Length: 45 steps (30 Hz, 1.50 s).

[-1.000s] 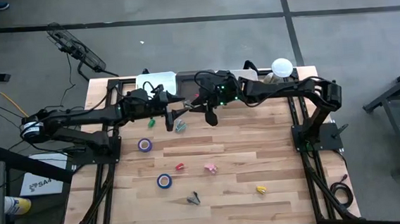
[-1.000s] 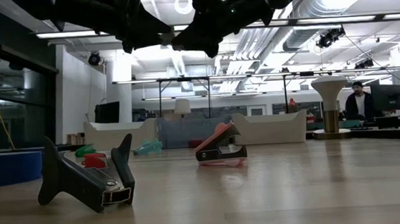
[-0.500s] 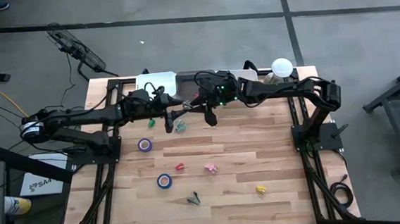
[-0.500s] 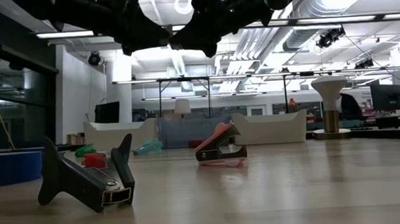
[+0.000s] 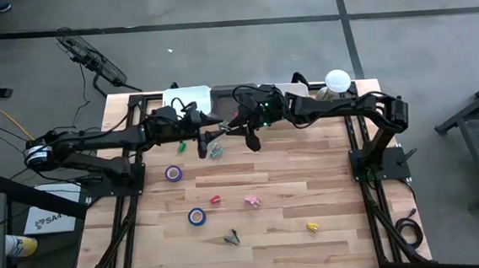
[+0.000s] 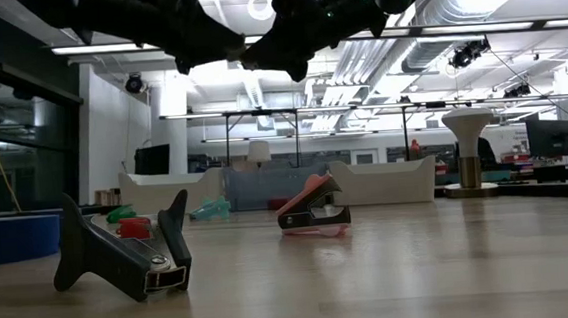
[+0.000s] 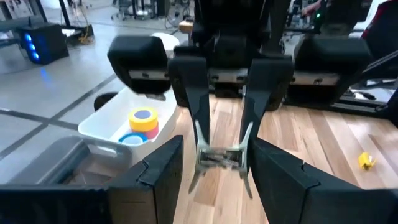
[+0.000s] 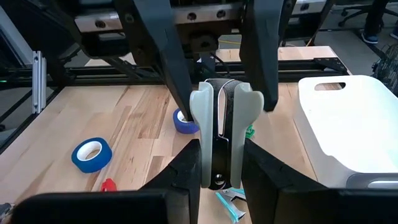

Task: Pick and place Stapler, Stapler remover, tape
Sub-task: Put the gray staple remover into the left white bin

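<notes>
A pale staple remover (image 8: pixel 217 118) was held in the air over the far side of the worktop (image 5: pixel 311 188), close to the white bin (image 5: pixel 188 96). It was clamped across its two plastic grips by the right hand (image 8: pixel 217 162), with its metal claws pointed toward the other arm. The left hand (image 7: pixel 217 146) was set at that far end, one side to each side of the remover, but whether it had closed on the piece or only bracketed it could not be told. The remover was judged to be light and stiff, with a spring that would let the halves squeeze together under pressure. The smooth, rounded plastic was thought likely to slip if pinched near its edge. The best hold was judged to be across the broad flats of the grips, well clear of the thin claws, which offer little surface and could twist. A purple tape roll (image 5: pixel 173 173) and a blue tape roll (image 5: pixel 196 215) were seen lying flat on the worktop, well apart from both hands. These were judged to be light and rigid, and easiest to take across the ring's wall.
</notes>
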Motion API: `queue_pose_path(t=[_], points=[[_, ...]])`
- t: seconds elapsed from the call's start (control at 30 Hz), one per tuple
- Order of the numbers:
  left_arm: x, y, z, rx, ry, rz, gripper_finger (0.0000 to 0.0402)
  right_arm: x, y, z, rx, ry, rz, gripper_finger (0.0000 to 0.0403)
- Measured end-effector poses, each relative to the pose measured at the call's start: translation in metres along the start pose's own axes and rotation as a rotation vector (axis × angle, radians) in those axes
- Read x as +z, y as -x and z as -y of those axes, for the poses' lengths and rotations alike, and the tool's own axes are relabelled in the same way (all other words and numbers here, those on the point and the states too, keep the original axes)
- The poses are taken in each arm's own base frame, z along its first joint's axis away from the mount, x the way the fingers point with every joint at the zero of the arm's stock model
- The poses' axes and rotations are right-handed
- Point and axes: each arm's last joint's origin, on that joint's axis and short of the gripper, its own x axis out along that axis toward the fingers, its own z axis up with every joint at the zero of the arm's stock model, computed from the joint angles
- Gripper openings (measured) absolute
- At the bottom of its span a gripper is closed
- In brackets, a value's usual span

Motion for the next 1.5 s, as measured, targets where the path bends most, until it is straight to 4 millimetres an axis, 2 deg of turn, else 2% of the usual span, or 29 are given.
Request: queue_pose_path(t=[0.37,0.67,1.03,1.27,1.37,1.5], points=[[0.000,0.000,0.001,-0.019,0.003,-0.002,0.0169,0.000,0.000,0.000,0.000,0.000,0.000,0.0076],[-0.001,0.000,0.001,-0.022,0.018,-0.006,0.0093,0.000,0.000,0.000,0.009,-0.002,-0.004,0.0076],[-0.001,0.000,0.000,-0.006,0.019,-0.008,0.0093,0.000,0.000,0.000,0.001,-0.017,-0.002,0.0078],[0.000,0.002,-0.003,0.117,-0.002,-0.006,0.0090,0.000,0.005,0.008,-0.056,-0.149,-0.014,0.0192],[-0.001,0.004,-0.005,0.189,-0.004,-0.017,0.0090,0.000,0.011,0.011,-0.074,-0.160,-0.032,0.0210],[-0.003,0.006,-0.010,0.336,-0.008,-0.043,0.0090,0.004,0.025,0.015,-0.116,-0.159,-0.053,0.0215]])
